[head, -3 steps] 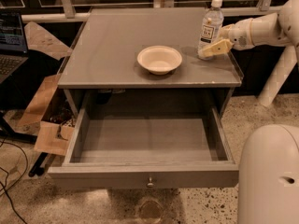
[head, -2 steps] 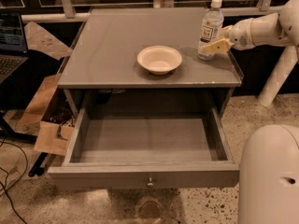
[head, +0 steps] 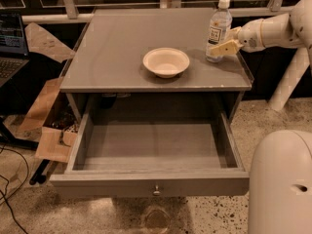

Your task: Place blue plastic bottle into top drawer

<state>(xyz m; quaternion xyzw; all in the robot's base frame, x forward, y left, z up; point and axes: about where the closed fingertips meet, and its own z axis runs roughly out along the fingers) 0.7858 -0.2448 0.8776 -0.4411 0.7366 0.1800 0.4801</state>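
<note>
Tool [head: 220,49] against blue plastic bottle [head: 218,26] base; contact hidden, grip unclear.

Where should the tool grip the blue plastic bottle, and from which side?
Probably the labelled mid-body, approached level from the right. The blue plastic bottle stands upright near the right edge of the tabletop, a slim round body that suits a side pinch. The tool sits at its right side, low near the base; the bowl lies apart, to the left.

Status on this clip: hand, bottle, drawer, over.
Hand at the bottle, low on its side. Bottle upright on tabletop, near right edge. Drawer pulled open. Bowl mid-table, apart from bottle.
</note>
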